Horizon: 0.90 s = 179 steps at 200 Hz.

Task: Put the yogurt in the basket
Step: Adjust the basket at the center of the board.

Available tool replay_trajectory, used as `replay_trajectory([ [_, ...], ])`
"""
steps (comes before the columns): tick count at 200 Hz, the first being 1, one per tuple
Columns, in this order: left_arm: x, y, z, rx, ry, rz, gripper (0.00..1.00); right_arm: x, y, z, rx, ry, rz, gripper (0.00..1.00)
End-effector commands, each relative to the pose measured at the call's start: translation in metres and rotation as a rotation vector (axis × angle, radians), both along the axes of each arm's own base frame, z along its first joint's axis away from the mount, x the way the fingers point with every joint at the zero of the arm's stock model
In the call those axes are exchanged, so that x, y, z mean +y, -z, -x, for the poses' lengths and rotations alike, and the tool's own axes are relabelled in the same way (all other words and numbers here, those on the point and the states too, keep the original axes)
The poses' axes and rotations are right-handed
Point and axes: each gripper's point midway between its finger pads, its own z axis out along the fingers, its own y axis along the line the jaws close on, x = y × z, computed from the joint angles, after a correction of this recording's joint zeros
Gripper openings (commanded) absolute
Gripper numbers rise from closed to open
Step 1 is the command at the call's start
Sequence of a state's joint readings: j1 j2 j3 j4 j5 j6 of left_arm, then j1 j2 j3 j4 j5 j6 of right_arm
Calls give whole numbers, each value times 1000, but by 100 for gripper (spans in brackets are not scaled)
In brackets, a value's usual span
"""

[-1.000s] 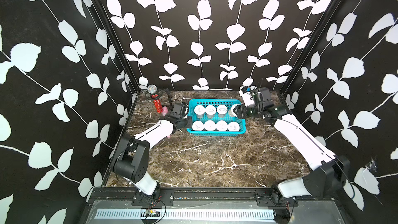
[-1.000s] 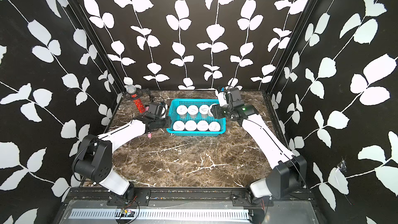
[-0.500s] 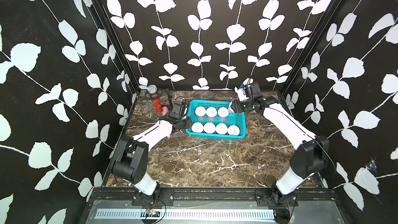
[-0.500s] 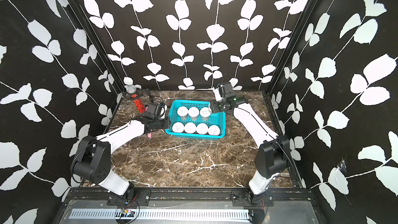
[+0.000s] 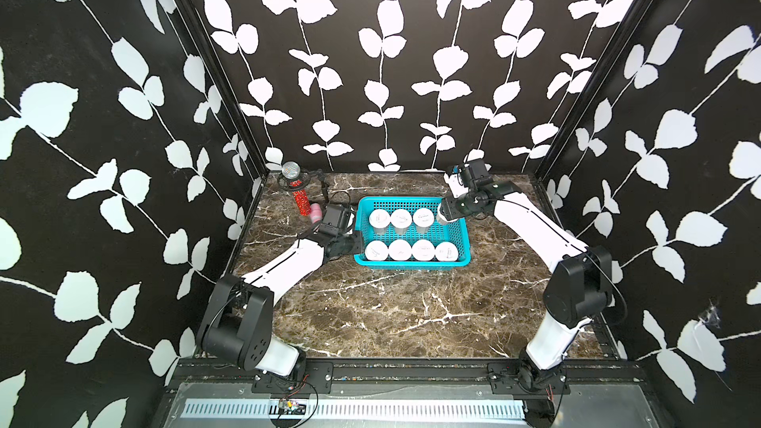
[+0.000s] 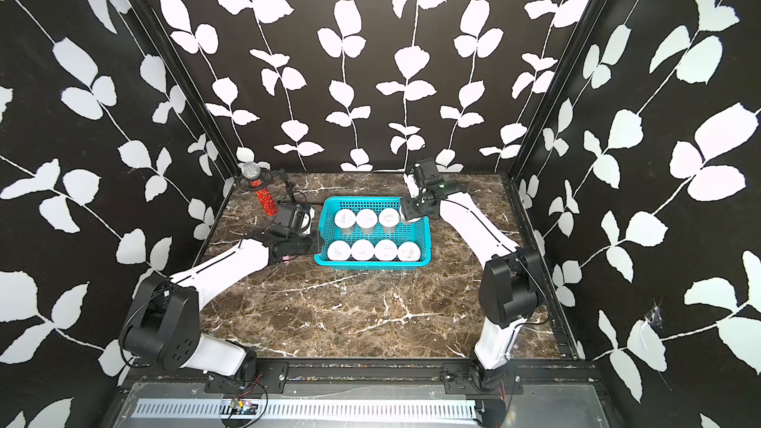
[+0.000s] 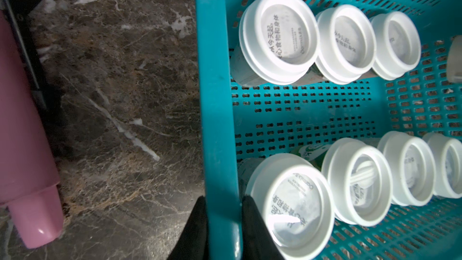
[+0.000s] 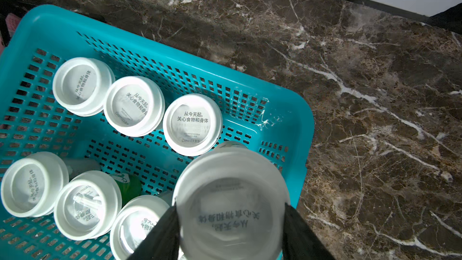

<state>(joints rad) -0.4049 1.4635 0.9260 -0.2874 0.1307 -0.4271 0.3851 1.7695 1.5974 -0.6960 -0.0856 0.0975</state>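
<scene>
1. The right fingers [image 8: 162, 241] are clamped on the last yogurt [image 8: 230, 191], one on each side, up by its lid. It hangs over the 2 o'clock corner of the basket [image 5: 403, 201]. That is the only free spot.
2. Seven more yogurt cups [image 5: 400, 249] stand inside: three in the 12 o'clock row and four in the 6 o'clock row.
3. The left fingers [image 7: 197, 233] are pinched tight on the basket's wall at 9 o'clock, one inside and one outside. I think this stops the basket from sliding.
4. To do it well, the cup should go straight down and stay upright. It should sit on the floor before the fingers let go. I cannot tell if its bottom touches yet.
5. Tight edges: the next cup [image 8: 192, 123] is just beside it at 9 o'clock. The basket's walls are close at 12 and 3 o'clock. The fingers have little room to spread.
6. Open room: straight up, and over the bare surface [image 5: 391, 314] at 6 o'clock. The pink bottle [image 7: 25, 126] lies outside the basket at 10 o'clock, out of the way.
</scene>
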Motion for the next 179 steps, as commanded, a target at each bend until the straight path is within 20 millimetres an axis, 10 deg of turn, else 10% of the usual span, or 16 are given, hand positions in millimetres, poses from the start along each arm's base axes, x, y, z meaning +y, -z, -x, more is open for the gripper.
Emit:
replay_trajectory([
  [1,-1,-9,5,-11,3,32,23,0,-10,-12,-35,3,7,56],
  [179,3,-13,7,-21,7,6,24,4,30,-33,9,18,85,56],
])
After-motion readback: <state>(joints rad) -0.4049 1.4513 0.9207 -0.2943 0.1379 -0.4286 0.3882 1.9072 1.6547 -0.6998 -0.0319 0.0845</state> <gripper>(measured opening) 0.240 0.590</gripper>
